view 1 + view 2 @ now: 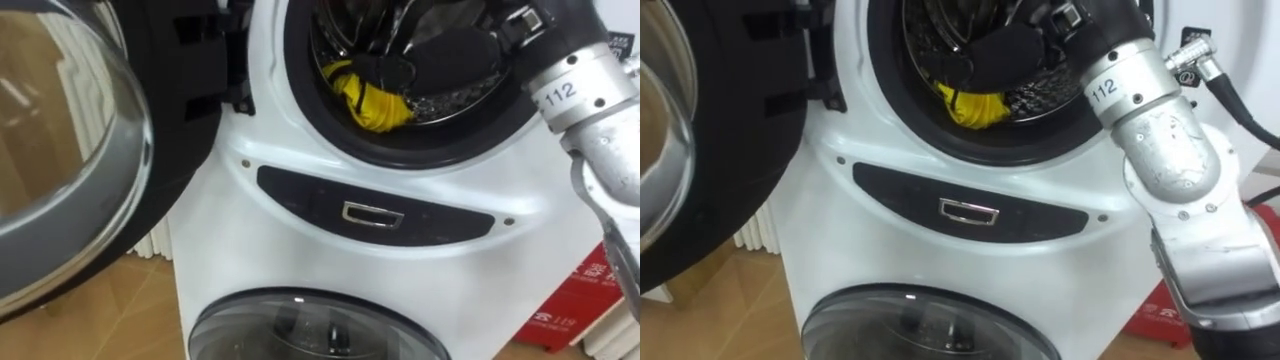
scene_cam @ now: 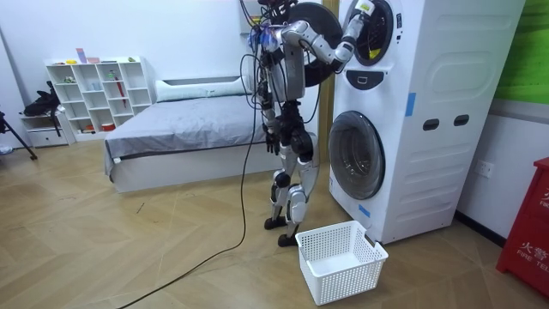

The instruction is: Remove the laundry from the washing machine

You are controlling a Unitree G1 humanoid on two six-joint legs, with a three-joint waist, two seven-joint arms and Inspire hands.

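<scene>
Right hand inside upper drum, at the yellow garment.

The robot's black right hand (image 1: 1002, 48) is reached through the porthole of the white stacked front-loading washing machine (image 1: 870, 240). Its fingers are dark against the dark steel drum (image 1: 940, 25), so grip state cannot be determined. The crumpled yellow cloth garment (image 1: 975, 105) lies directly below and slightly left of the hand, at the drum's front lip, touching or nearly so. The black rubber door seal (image 1: 980, 152) borders the exit path. The round glass door (image 1: 60, 130) is swung open to the left. The white plastic lattice basket (image 2: 347, 276) stands on the floor before the machine.
</scene>
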